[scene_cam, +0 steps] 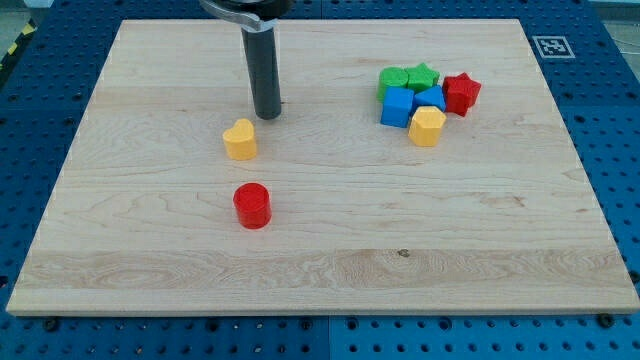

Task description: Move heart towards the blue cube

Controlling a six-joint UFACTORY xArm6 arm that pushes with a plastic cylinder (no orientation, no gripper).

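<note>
On the pale wooden counter (150, 250), ringed by blue pegboard (610, 110), my tip (268, 115) rests just above the yellow heart (240, 140), well left of the blue cube (397, 106); there is no hand to part or close.

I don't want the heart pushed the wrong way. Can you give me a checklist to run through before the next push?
1. My tip in view, on the board: ok.
2. Yellow heart free, nothing touching it: ok.
3. Tip on the heart's far side from the blue cube: not ok; it sits above and slightly right.
4. Path to the cube free of blocks: ok.
5. Red cylinder out of the way: ok.
6. Tip touching the heart: no.
</note>
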